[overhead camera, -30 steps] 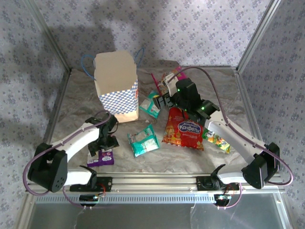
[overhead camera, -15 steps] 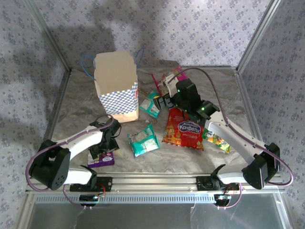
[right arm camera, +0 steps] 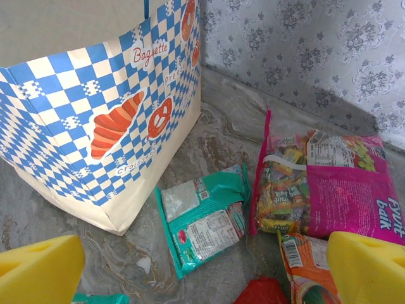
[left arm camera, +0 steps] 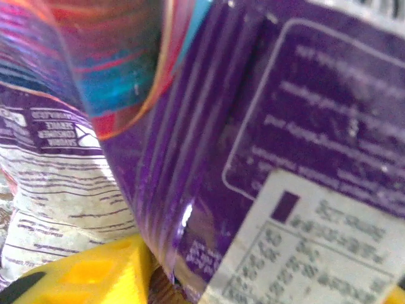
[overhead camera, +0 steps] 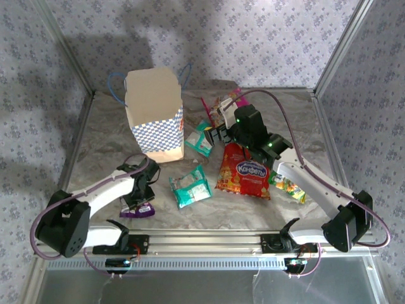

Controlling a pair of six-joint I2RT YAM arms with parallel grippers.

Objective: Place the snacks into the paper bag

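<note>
**A:** What is at the left gripper (overhead camera: 140, 194)?

**B:** A purple-white packet (left arm camera: 266, 145), close up between its 2 yellow pads (left arm camera: 85, 272). The film touches the pad at the lower left of the wrist view. I cannot tell whether the jaws have clamped it.

**A:** And the right gripper (right arm camera: 202, 269)?

**B:** Its jaws are spread wide with nothing between them, above the table (right arm camera: 234, 133).

**A:** Which snacks lie near it?

**B:** There is 1 teal-white packet (right arm camera: 202, 221) straight ahead of the right jaws. The magenta packet (right arm camera: 345, 190) is ahead and to the right. An orange packet (right arm camera: 310, 266) sits just inside the right pad. A corner of the red packet (right arm camera: 262, 292) shows between the pads.

**A:** Where is the paper bag (right arm camera: 95, 126)?

**B:** It stands ahead and to the left of the right jaws, near the teal-white packet but apart from it. From above it is beyond the left jaws, well apart from the purple-white packet.

**A:** Anything else?

**B:** Another teal-white packet (overhead camera: 190, 187) lies to the right of the left jaws. A green-yellow packet (overhead camera: 288, 188) lies just beside the red packet.
</note>
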